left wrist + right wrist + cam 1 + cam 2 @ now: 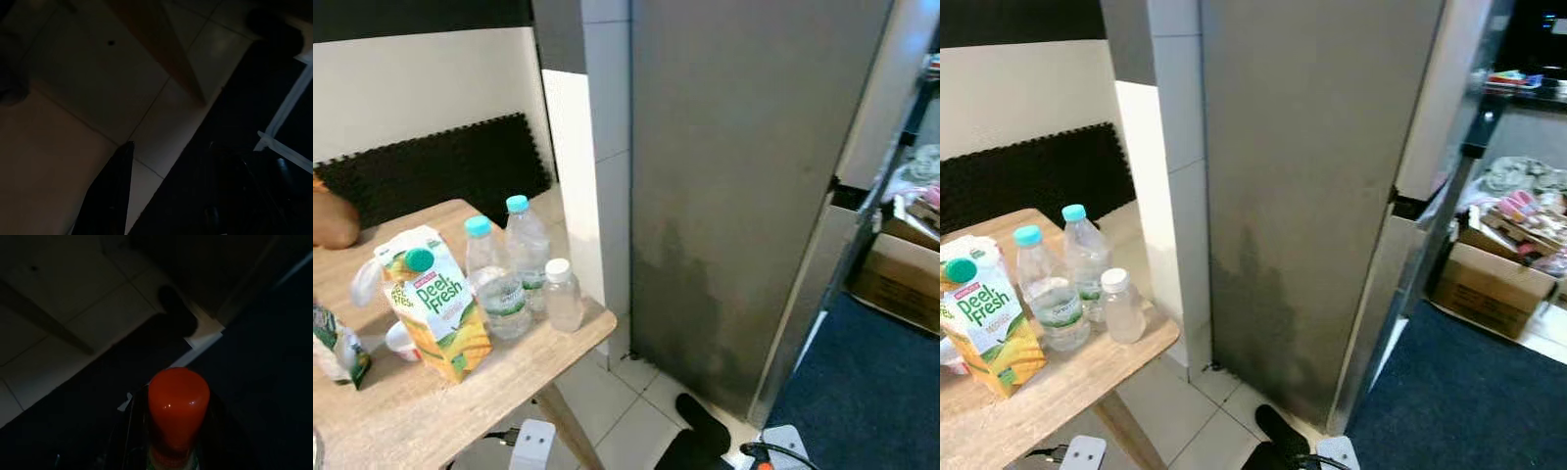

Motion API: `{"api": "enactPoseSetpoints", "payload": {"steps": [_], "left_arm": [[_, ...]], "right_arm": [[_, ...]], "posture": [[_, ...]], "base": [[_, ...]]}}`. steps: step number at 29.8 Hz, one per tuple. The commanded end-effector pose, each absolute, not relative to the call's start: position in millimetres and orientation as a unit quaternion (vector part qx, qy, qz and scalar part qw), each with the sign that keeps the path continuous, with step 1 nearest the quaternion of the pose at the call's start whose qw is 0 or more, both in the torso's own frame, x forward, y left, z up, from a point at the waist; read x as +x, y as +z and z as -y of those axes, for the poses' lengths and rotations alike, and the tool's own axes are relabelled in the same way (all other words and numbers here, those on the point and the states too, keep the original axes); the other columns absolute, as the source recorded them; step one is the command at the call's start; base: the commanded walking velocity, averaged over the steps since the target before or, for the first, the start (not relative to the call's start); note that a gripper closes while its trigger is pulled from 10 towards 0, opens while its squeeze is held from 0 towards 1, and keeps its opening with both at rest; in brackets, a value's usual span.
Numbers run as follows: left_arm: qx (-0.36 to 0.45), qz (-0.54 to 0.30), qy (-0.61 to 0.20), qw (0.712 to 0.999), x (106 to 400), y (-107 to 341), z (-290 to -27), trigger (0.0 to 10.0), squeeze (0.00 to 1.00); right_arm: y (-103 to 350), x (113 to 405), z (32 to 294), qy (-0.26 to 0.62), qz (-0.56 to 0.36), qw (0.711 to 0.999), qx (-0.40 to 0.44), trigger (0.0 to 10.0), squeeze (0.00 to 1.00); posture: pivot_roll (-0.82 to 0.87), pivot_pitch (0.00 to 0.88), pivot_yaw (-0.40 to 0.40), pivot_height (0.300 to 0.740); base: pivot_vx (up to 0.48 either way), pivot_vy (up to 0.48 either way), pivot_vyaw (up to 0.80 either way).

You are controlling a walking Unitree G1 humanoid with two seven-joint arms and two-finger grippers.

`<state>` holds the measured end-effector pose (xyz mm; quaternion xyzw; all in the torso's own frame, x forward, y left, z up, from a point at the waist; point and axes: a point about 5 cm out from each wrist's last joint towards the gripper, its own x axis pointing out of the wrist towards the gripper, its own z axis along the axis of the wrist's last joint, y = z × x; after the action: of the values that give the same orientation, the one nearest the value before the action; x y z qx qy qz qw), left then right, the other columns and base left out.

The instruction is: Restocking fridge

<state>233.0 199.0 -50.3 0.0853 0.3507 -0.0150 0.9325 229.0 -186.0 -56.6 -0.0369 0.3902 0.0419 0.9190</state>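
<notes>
On the desk (558, 338) at left wait a juice carton (435, 304) and three water bottles (524, 259); the fridge (734, 186) stands closed. Our left tool (161, 191) hangs low, grip state unclear; the right tool (178, 450) grasps a red-capped bottle (178, 406). We should open the door first, bottle held steady.

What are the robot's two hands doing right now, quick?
Left end effector: open, holding nothing.
Right end effector: closed on a bottle with a red cap.

Head views bright, soft; wrist views dark
</notes>
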Motion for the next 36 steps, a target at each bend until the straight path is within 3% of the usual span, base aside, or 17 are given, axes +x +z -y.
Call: {"api": "enactPoseSetpoints", "payload": {"steps": [1, 36], "left_arm": [[0.082, -0.353, -0.017, 0.932, 232, -51, -199, 10.0, 0.0], [0.079, -0.327, -0.03, 0.941, 251, -39, -190, 10.0, 0.0]], "right_arm": [[-58, 226, 191, 0.038, -0.391, 0.919, -0.041, 10.0, 0.0], [-60, 220, 199, 0.019, -0.398, 0.916, -0.043, 10.0, 0.0]], "posture": [[-0.07, 0.071, 0.01, 0.74], [-0.09, 0.071, 0.043, 0.74]], "base": [[0.0, -0.386, 0.0], [0.0, -0.41, 0.0]]}}
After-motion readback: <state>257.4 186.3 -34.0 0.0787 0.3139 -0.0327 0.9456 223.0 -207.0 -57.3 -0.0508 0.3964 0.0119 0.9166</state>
